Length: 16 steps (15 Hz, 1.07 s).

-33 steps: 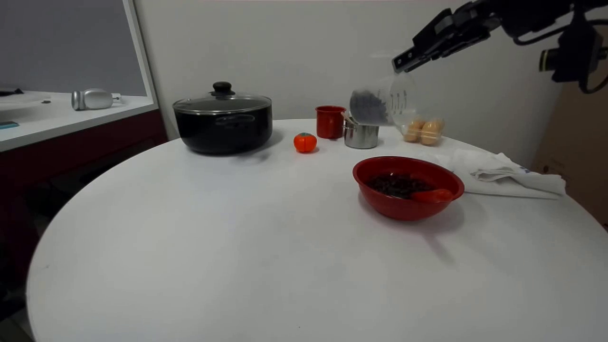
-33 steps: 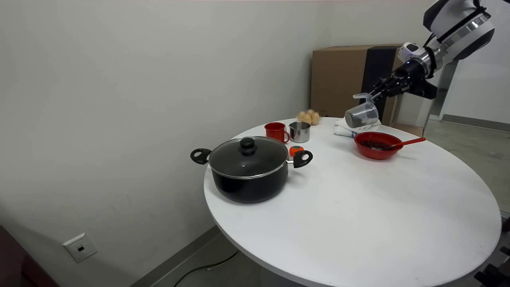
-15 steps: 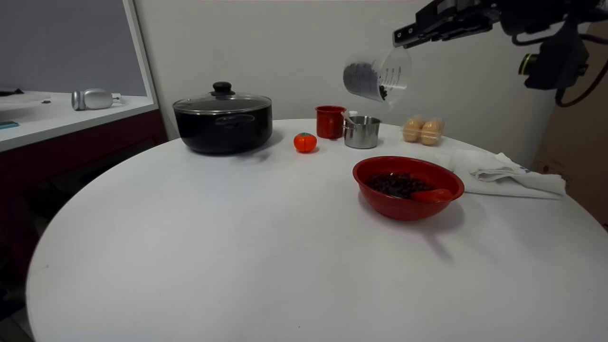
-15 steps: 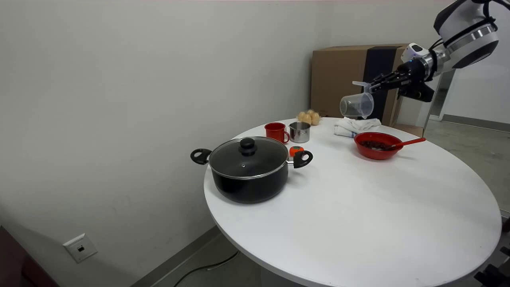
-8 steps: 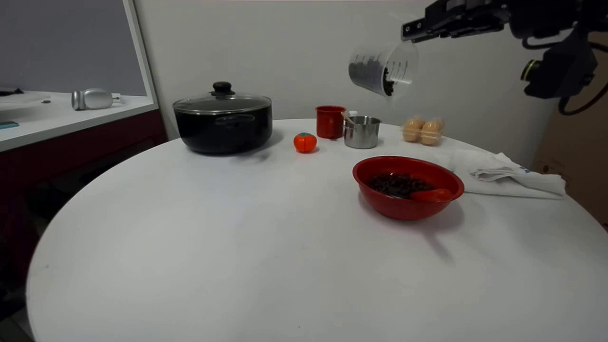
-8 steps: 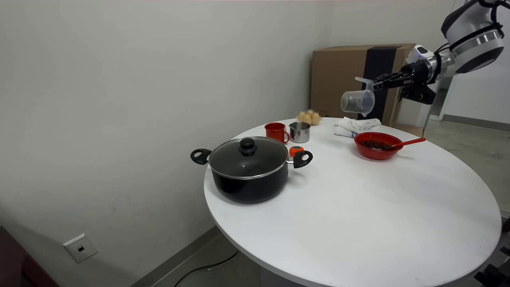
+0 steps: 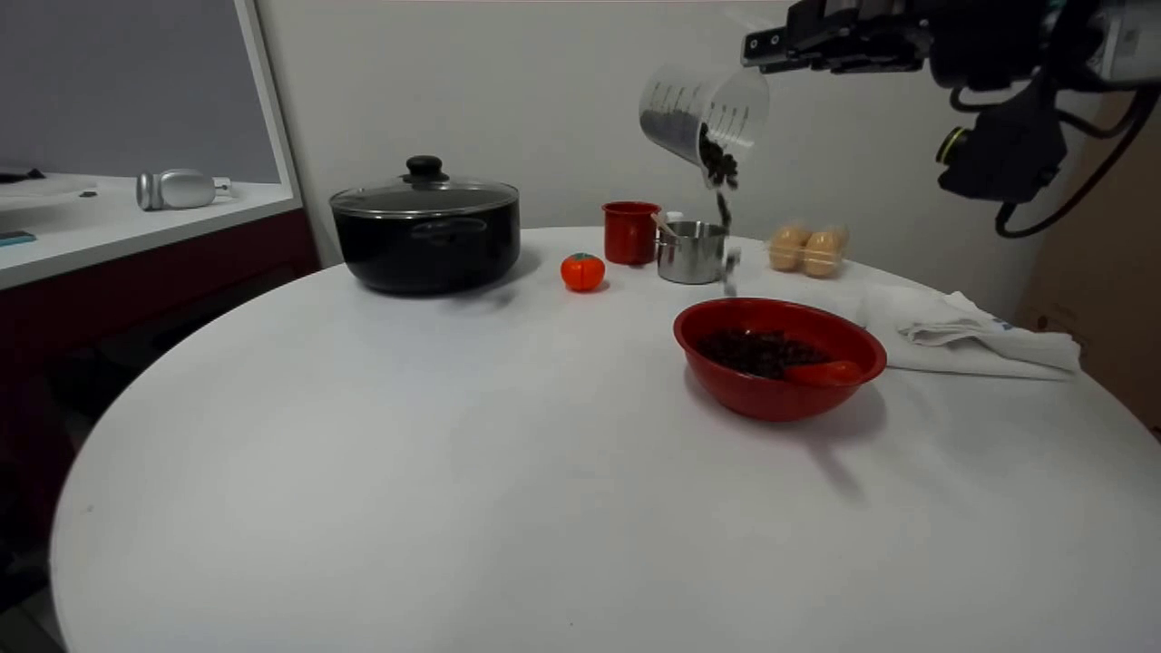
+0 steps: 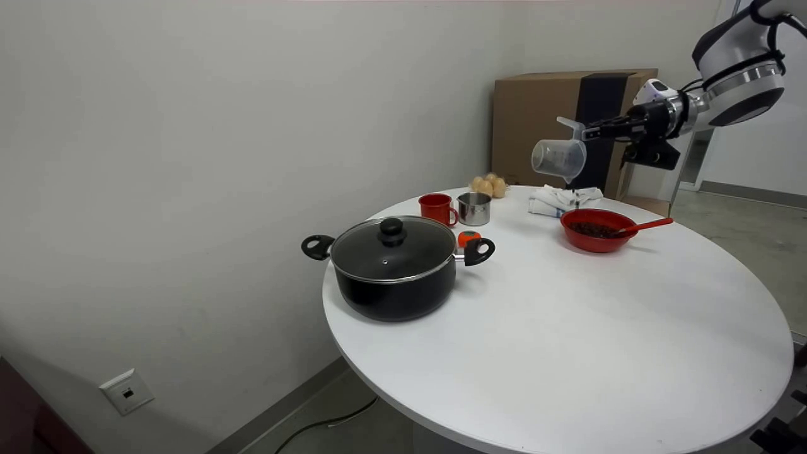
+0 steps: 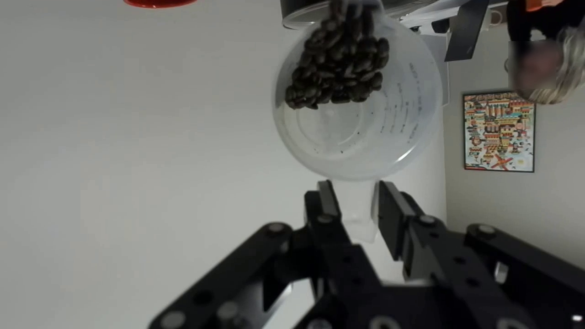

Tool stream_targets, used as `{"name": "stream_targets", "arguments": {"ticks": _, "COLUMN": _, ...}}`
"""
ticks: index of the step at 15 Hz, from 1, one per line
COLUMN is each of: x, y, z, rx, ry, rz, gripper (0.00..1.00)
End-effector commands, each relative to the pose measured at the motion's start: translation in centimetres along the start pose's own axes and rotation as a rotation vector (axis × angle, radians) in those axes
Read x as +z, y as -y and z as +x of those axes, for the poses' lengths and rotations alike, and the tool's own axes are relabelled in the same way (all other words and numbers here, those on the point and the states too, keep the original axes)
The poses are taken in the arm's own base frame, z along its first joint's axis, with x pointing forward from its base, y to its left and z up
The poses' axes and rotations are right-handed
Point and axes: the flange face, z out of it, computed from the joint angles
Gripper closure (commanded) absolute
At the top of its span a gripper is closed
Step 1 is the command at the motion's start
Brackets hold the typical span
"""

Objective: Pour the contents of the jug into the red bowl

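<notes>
Tool (image 9: 354, 196) grasps tipped jug (image 7: 676, 104); dark bits (image 7: 717, 165) fall, seemingly near far-left rim of red bowl (image 7: 771, 401). Leftward drift could spill onto desk (image 7: 408, 453).

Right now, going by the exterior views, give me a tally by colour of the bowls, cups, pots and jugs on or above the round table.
Red: 2 (red bowl, red cup)
Black: 1 (black lidded pot)
Silver: 1 (metal cup)
Clear: 1 (jug, held tilted by the gripper)
Total: 5
</notes>
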Motion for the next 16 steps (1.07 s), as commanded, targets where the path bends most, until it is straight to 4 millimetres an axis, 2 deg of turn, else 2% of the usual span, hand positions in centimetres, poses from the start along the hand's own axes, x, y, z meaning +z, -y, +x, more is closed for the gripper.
{"name": "stream_targets", "arguments": {"ticks": 1, "x": -0.1, "y": -0.5, "z": 0.4, "rx": 0.014, "ry": -0.048, "rz": 0.017, "gripper": 0.93}}
{"name": "stream_targets", "arguments": {"ticks": 7, "x": -0.9, "y": -0.4, "z": 0.1, "rx": 0.04, "ry": -0.042, "rz": 0.008, "gripper": 0.93}}
{"name": "stream_targets", "arguments": {"ticks": 14, "x": -5.6, "y": 0.9, "z": -0.3, "rx": 0.053, "ry": -0.032, "rz": -0.063, "gripper": 0.93}}
{"name": "stream_targets", "arguments": {"ticks": 16, "x": -6.4, "y": 1.2, "z": -0.3, "rx": 0.047, "ry": -0.046, "rz": -0.074, "gripper": 0.93}}
